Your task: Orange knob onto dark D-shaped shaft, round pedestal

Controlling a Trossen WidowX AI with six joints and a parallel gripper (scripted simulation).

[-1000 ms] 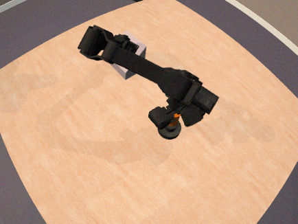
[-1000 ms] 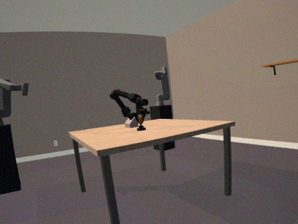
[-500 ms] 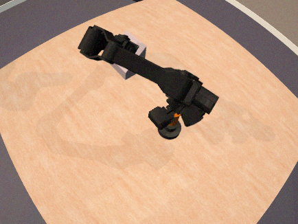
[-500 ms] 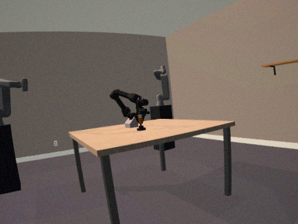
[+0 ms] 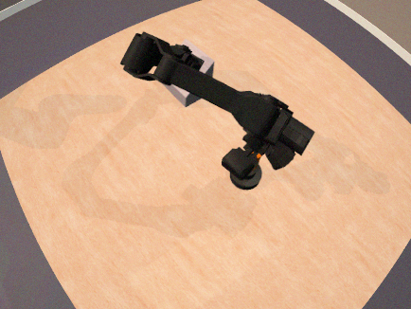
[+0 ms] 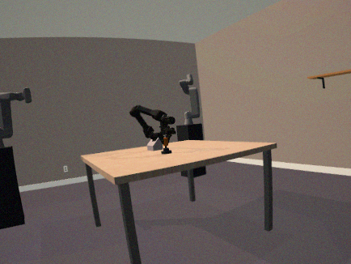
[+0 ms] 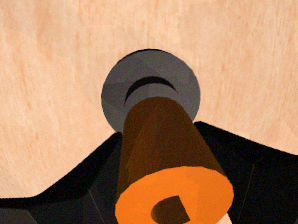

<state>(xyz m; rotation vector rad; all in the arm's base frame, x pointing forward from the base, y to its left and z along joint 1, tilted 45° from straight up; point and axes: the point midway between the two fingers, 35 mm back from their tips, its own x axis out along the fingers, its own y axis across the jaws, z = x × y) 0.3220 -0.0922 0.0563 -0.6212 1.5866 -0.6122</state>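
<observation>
The orange knob (image 5: 259,155) (image 6: 165,142) (image 7: 159,142) is upright between the fingers of my gripper (image 5: 257,159) (image 7: 158,133), which is shut on it. In the wrist view the knob's near end shows a D-shaped hole with a straight side at the right. The dark round pedestal (image 5: 246,182) (image 6: 166,152) (image 7: 112,95) stands on the table below the knob. In the exterior view the knob is over the pedestal, with a dark gap or piece of shaft between them. The knob hides the shaft in the wrist view; contact and the shaft's flat side cannot be seen.
A pale grey block (image 5: 187,98) (image 6: 153,145) stands on the wooden table (image 5: 142,265) (image 6: 226,151) under the arm's base. The arm reaches over the table from there. Other grey robot arms on black stands are in the room beyond the table.
</observation>
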